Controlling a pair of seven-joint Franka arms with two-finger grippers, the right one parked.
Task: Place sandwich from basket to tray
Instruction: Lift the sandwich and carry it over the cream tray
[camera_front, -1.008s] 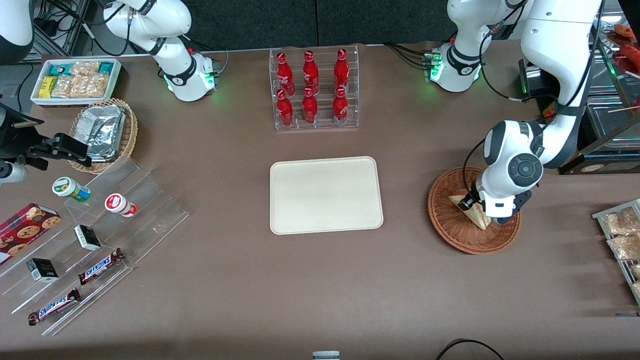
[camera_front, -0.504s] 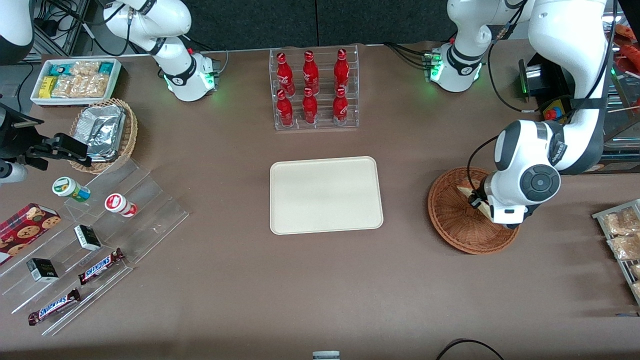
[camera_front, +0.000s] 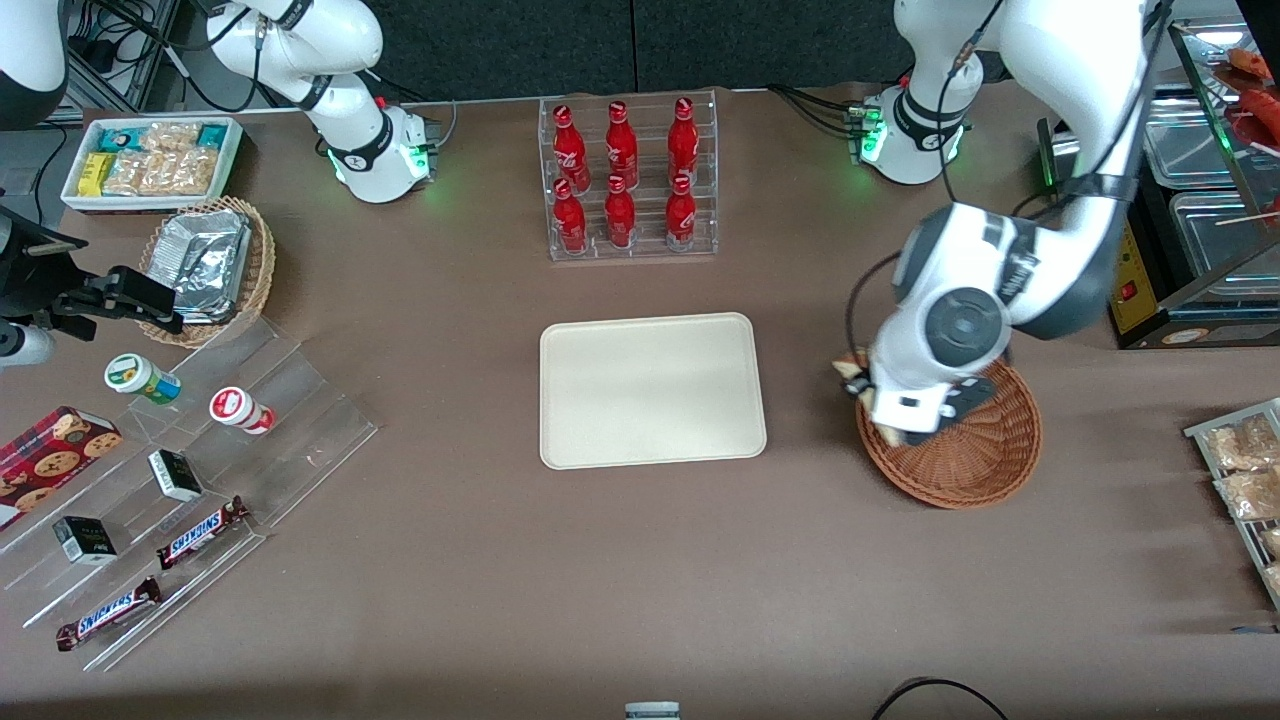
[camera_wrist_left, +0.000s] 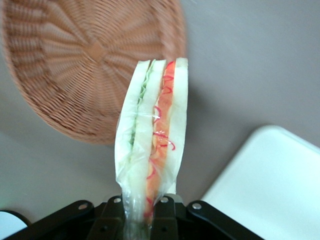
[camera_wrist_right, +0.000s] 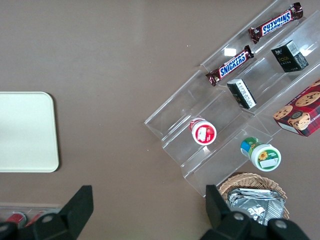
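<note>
In the front view, the left arm's gripper (camera_front: 868, 400) has moved, compared with half a second ago, from above the middle of the wide round reddish-brown wicker basket (camera_front: 975, 455) to above its rim nearest the flat cream-coloured rectangular plastic tray (camera_front: 652, 390). It has also risen, and the basket now shows its woven floor with nothing lying in it. Only a small corner of the triangular white-bread sandwich (camera_front: 853, 367) shows beside the wrist, so this view alone does not tell the grasp. In the left wrist view, the sandwich (camera_wrist_left: 152, 150) is clear: a thin wedge in transparent wrap with green, orange and red filling. The black fingers (camera_wrist_left: 112, 212) are closed on its lower end, and it hangs free in the air above the brown counter (camera_wrist_left: 250, 55), between the basket (camera_wrist_left: 85, 65) and a corner of the tray (camera_wrist_left: 272, 185). I judge that the lift is finished and the carry has begun; what remains is to cross the short stretch of counter and lower the sandwich on the tray.
</note>
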